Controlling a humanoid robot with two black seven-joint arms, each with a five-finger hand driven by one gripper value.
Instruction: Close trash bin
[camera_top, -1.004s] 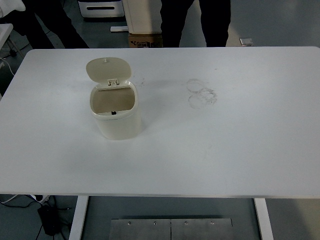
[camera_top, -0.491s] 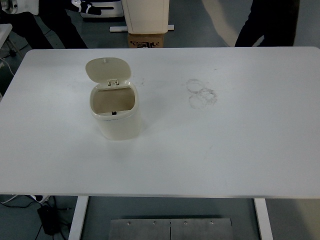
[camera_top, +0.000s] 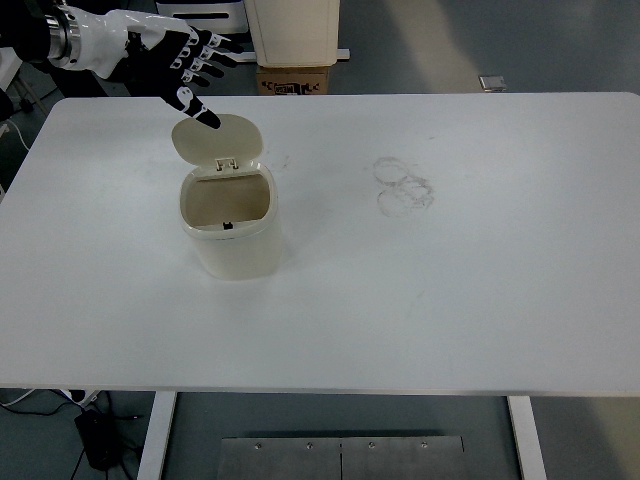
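A small cream trash bin (camera_top: 233, 225) stands on the white table (camera_top: 450, 280), left of centre. Its round lid (camera_top: 218, 139) is hinged at the back and stands open, tilted away, so the empty inside shows. My left hand (camera_top: 185, 65) comes in from the upper left, fingers spread and holding nothing. Its lowest fingertip (camera_top: 207, 118) is at the top edge of the lid. The right arm is out of view.
Faint ring marks (camera_top: 404, 187) lie on the table right of the bin. Beyond the far edge stand a cream cabinet (camera_top: 292, 30) and a cardboard box (camera_top: 290, 80) on the floor.
My left hand has come in from the upper left and reached the open lid's top edge. One of the people behind the far edge has gone from view. The bin has not moved.
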